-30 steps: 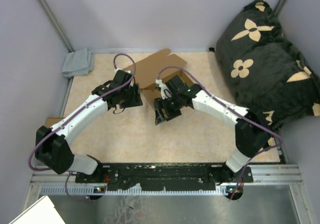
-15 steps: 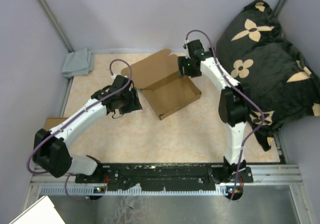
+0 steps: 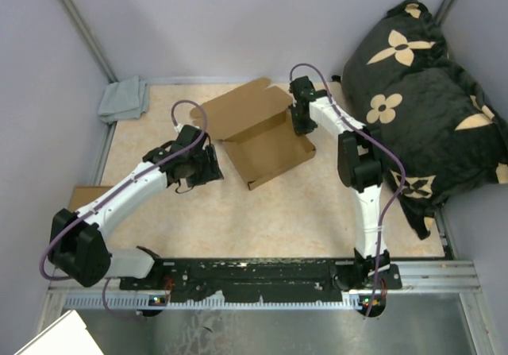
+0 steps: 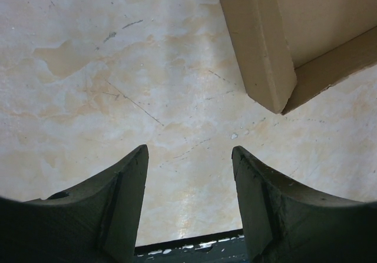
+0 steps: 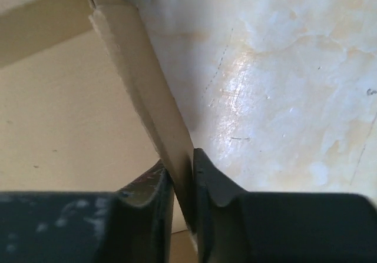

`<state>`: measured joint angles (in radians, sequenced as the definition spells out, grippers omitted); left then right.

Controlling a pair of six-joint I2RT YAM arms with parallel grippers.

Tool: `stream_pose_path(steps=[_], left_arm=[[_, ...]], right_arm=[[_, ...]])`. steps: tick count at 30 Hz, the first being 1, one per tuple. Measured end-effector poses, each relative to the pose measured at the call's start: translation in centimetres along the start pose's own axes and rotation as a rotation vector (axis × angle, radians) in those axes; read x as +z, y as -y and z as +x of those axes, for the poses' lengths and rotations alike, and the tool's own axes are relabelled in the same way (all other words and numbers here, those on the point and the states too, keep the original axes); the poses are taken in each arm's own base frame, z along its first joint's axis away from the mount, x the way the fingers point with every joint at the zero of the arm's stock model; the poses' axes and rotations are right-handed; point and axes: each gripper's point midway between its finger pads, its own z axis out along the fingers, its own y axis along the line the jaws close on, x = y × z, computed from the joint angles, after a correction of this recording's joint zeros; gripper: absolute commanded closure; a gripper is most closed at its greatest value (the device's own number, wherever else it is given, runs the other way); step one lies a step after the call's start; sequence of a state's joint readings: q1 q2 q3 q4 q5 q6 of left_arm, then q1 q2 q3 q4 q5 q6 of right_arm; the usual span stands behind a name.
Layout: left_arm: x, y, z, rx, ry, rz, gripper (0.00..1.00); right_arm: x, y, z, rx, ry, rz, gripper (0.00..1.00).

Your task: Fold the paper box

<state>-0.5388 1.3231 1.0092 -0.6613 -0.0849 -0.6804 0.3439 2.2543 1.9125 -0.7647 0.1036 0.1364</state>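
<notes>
Left of centre, the left gripper (image 4: 188, 157) hangs spread above the table (image 4: 88, 69), near a corner of the paper box (image 3: 266, 152), upper centre. Only the right wrist view shows the right gripper (image 5: 182, 180) pinching a box wall.

the plain brown corrugated cardboard mailer box (image 3: 266, 152) lies open, turned at an angle, on the far middle of the beige table (image 3: 238, 212). its tray walls stand up; the wide lid flap spreads toward the far left.
</notes>
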Motion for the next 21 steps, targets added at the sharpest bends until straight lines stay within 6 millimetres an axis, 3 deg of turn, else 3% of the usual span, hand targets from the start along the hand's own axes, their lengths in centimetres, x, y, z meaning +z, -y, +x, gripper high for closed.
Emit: stream_pose_path(steps=[2,4,12,17,21], left_arm=[[0.3,-0.1,0.1,0.001,-0.009,-0.011,0.35],[1.0,-0.3,0.2,0.003,-0.024,-0.035,0.35],[4.2,-0.6,-1.6,0.028,-0.059,-0.164,0.34],[4.0,-0.3,-4.1,0.045,-0.010,-0.185,0.35],[3.7,-0.5,-5.3,0.054,0.001,-0.191,0.39]], right_arm=[[0.4,-0.1,0.5,0.005,0.004,-0.006,1.00],[-0.1,-0.3,1.4,0.016,0.007,-0.017,1.00],[-4.5,-2.8,9.4,0.093,-0.056,-0.057,1.00],[-6.6,-5.4,13.3,0.067,-0.089,-0.101,1.00],[-7.0,-5.2,14.5,0.095,-0.095,-0.107,1.00]])
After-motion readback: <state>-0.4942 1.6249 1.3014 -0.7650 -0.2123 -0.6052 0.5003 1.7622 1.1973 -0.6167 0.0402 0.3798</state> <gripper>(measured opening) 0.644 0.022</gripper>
